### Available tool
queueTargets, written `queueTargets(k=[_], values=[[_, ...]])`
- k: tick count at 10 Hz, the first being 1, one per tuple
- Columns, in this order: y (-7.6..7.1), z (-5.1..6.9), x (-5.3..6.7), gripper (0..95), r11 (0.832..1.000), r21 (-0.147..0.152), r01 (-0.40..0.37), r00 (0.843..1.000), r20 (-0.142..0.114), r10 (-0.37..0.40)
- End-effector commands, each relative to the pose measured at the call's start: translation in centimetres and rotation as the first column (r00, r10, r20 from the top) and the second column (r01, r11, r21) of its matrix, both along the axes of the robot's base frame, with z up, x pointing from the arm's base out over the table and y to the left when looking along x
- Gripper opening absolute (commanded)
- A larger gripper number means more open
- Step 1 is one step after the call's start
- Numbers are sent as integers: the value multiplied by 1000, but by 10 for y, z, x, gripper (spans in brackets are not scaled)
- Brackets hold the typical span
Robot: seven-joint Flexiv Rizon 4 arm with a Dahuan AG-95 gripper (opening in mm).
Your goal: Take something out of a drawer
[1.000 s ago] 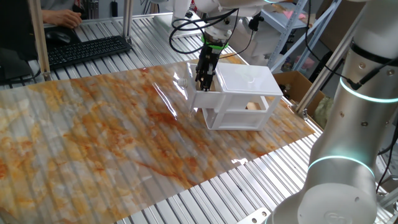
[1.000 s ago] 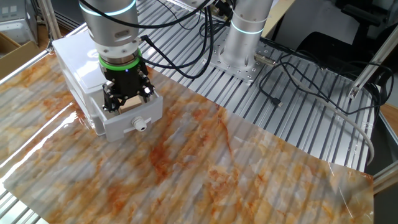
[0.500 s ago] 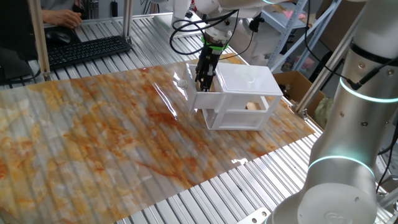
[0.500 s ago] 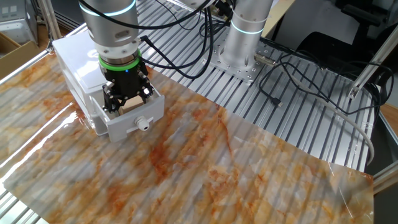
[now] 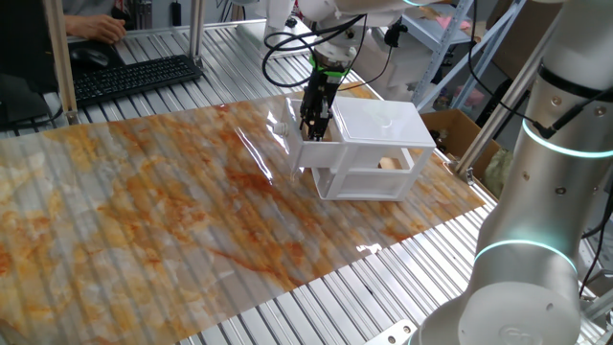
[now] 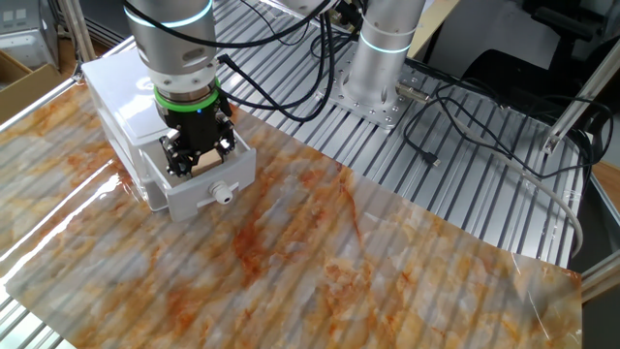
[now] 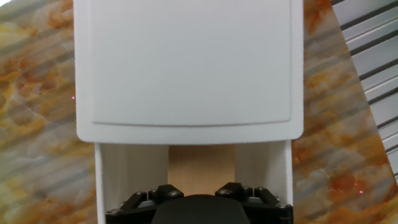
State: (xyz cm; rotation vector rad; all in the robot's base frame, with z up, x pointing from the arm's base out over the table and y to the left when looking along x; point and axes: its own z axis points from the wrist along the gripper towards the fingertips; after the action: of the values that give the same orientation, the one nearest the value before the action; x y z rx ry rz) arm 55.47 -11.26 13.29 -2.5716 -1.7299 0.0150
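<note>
The white two-drawer cabinet [image 5: 378, 120] stands at the far side of the marbled mat, and also shows in the other fixed view [image 6: 116, 87]. Its top drawer [image 6: 208, 189] is pulled out, with a round knob [image 6: 225, 192] on its front. A tan wooden block [image 7: 201, 168] lies inside it. My gripper [image 6: 199, 165] reaches straight down into the drawer, its black fingers [image 6: 174, 160] close against both sides of the block. In the hand view the cabinet top [image 7: 186, 62] fills the upper middle of the frame, with the drawer wall [image 7: 130, 168] below it. The fingertips are hidden.
Another tan piece [image 5: 388, 163] shows in the lower drawer. A keyboard [image 5: 134, 77] and a person's hand lie at the back left. A cardboard box [image 5: 455, 129] sits behind the cabinet. The arm's base [image 6: 373, 78] and cables [image 6: 465, 107] stand on the slatted table.
The top drawer has slid out a little further. The gripper has stayed in the drawer around the block.
</note>
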Motion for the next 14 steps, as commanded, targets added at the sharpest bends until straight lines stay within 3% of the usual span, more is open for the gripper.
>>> queueTargets(k=[1,4,5,8,12,14], values=[[0,0,0,0,1000,-3,-7,1000,-3,7],[-1,5,-1,0,1000,-3,-31,999,-18,31],[-2,9,-2,0,999,-13,-33,999,-24,33],[-6,23,-6,0,999,-1,-41,999,-29,41],[-7,33,-12,0,997,5,-83,996,-26,84],[-5,30,-13,0,998,18,-68,998,-10,68]])
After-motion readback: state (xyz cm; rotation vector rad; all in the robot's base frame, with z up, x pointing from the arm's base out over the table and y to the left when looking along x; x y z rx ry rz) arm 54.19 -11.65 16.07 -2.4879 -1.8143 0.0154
